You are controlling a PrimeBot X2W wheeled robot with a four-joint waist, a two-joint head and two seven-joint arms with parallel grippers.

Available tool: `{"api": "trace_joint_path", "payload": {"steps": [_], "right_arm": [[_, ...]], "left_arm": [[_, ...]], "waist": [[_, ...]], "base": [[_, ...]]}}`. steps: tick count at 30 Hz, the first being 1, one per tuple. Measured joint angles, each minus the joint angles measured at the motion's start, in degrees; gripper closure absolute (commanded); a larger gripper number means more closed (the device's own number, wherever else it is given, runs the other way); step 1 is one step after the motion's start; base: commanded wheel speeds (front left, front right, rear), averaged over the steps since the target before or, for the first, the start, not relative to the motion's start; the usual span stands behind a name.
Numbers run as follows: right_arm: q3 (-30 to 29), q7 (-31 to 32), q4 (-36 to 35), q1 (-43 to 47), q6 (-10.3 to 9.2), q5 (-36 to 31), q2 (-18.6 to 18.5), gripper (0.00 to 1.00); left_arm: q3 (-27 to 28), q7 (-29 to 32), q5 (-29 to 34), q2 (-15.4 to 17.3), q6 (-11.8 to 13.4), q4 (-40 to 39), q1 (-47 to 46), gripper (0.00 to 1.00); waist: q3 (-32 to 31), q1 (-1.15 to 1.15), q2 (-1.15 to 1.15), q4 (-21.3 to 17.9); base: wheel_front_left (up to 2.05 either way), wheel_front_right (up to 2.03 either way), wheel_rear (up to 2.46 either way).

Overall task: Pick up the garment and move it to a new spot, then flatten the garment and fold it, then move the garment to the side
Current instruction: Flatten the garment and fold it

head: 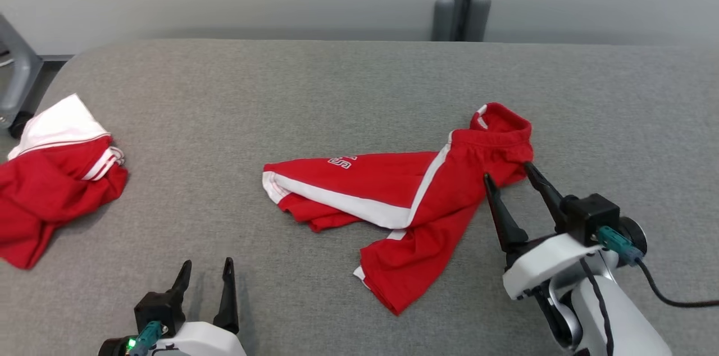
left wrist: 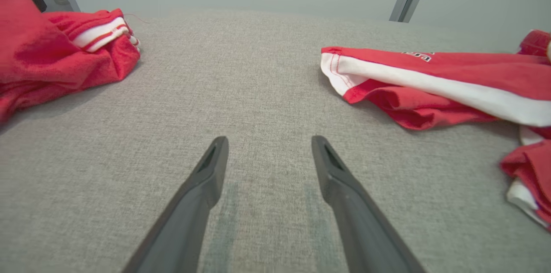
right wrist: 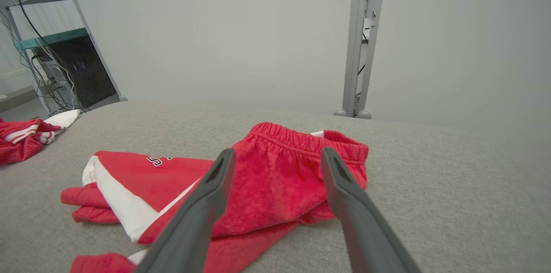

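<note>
Garment (head: 404,193) lies rumpled and unfolded mid-counter (head: 337,92); we judge flattening, folding and setting aside all remain. Our right tool (head: 508,170) hovers at its waistband, fingers apart, gripping nothing; our left tool (head: 207,261) stands apart, empty.

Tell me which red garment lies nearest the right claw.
The lettered shorts mid-table, waistband at the right claw; the other red garment lies crumpled far left.
</note>
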Motion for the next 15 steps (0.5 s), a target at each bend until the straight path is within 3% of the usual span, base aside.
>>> {"api": "trace_joint_path", "payload": {"steps": [9,15], "right_arm": [[5.26,-0.01,14.41,-14.05,0.01,0.65,-2.75,0.00],[6.57,1.11,22.59,-20.62,0.01,1.08,-3.55,0.00]], "left_arm": [[-2.91,0.00,-1.55,-0.02,0.52,-1.10,-0.01,0.00],[-3.55,0.01,-2.22,-0.01,1.05,-1.21,-0.01,0.00]], "waist": [[1.47,0.00,0.00,6.08],[2.74,0.00,0.00,7.75]], "base": [[0.00,0.00,0.00],[0.00,0.00,0.00]]}}
